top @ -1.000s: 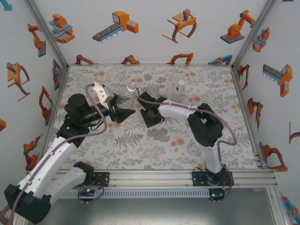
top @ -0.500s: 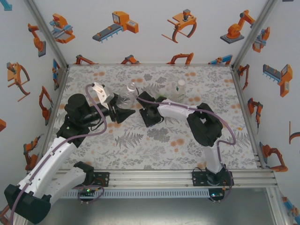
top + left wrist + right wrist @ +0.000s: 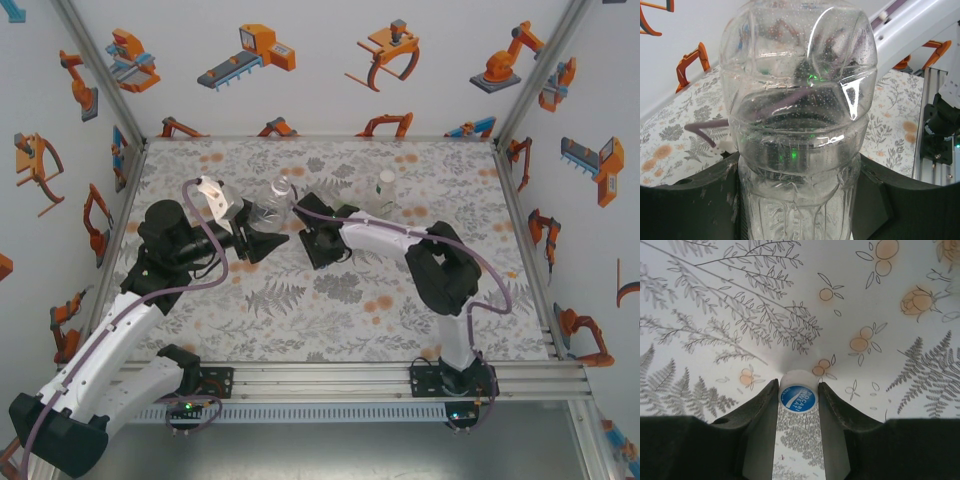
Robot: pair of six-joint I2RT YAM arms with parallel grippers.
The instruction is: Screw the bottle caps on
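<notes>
Blue cap [image 3: 798, 398]: we count one, on table [image 3: 715, 300], pinched tight in right claw [image 3: 797, 390]. See-through bottles: we count three. First bottle [image 3: 797, 100] clamped in left claw [image 3: 799, 180]; second bottle [image 3: 385, 190] stands apart, farther back.

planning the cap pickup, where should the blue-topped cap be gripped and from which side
Pinch the blue-topped cap across its round side wall, coming from its flat printed top, which faces the wrist camera. The underside should then stay free for screwing on. The right gripper is shut on it this way.
</notes>
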